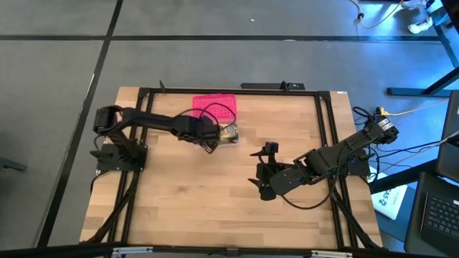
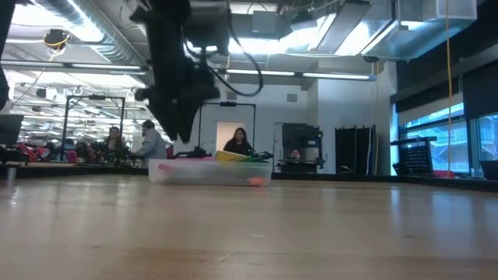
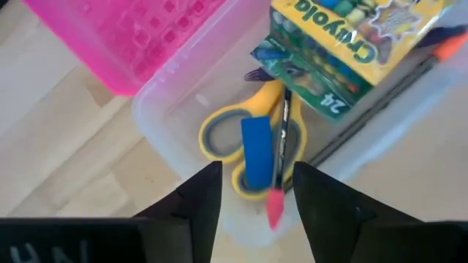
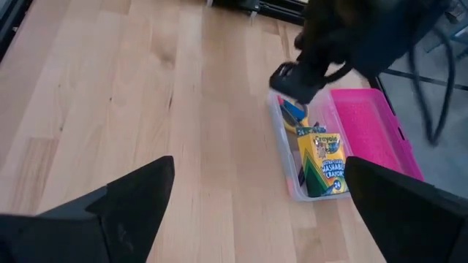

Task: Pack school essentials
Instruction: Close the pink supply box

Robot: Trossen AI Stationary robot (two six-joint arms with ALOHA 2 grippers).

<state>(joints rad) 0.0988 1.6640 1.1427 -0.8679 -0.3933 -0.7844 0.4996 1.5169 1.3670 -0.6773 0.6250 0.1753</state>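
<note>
Item — clear box [image 1: 228, 136] at the table's twelve o'clock: your left gripper [image 3: 252, 191], fingers parted and empty, hovers over its blue eraser [image 3: 255, 151], scissors [image 3: 241, 139] and crayon box [image 3: 351, 44] — apparently releasing; right gripper [image 4: 256, 212] gapes idle near mid-table.

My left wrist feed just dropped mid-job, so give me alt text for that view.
The left pincer hangs open right above a clear plastic box, where a blue eraser lies on yellow-handled scissors beside a thin pencil. A green-yellow crayon box leans in the box's far part, and the pink lid lies on the wooden table alongside.
</note>
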